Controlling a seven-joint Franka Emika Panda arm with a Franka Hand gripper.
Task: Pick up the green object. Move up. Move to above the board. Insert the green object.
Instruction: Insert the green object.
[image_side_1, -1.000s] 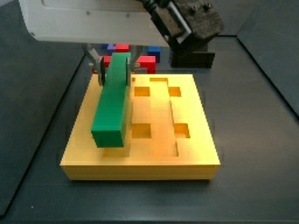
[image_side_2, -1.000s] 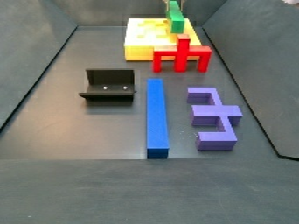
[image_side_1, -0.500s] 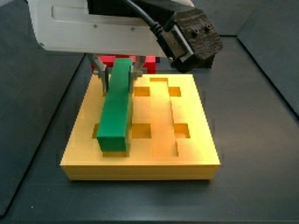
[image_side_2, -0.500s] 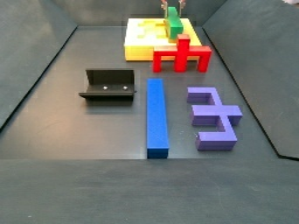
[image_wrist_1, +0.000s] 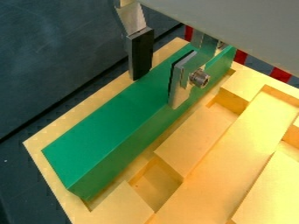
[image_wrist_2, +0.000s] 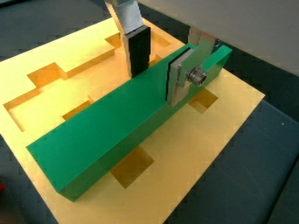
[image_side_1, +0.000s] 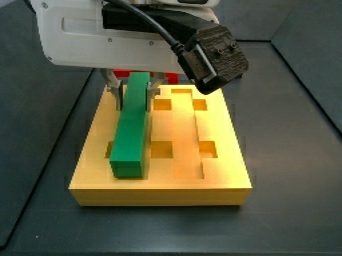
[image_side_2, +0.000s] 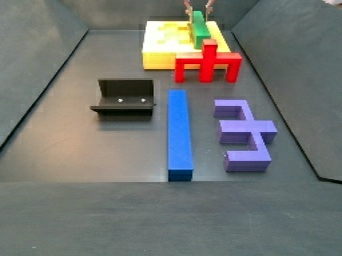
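The green object (image_wrist_1: 111, 131) is a long bright green bar lying lengthwise along the yellow board (image_wrist_1: 246, 175), just above one of its grooves. It shows in both wrist views (image_wrist_2: 105, 131) and both side views (image_side_1: 131, 125) (image_side_2: 201, 27). My gripper (image_wrist_1: 158, 87) straddles the bar near its far end, dark pad against one long side and silver finger (image_wrist_2: 177, 83) against the other, shut on it. In a side view the gripper (image_side_1: 134, 85) hangs over the board's (image_side_1: 221, 175) far left part. The board (image_side_2: 163, 45) sits at the far end of the floor.
A red cross-shaped block (image_side_2: 207, 65) lies just in front of the board. A long blue bar (image_side_2: 179, 135), a purple block (image_side_2: 245, 130) and the black fixture (image_side_2: 124, 97) lie on the dark floor nearer the front. Grey walls bound the floor.
My gripper has come down with the green bar. The bar was tilted above the board and now lies lower and flatter over the groove.
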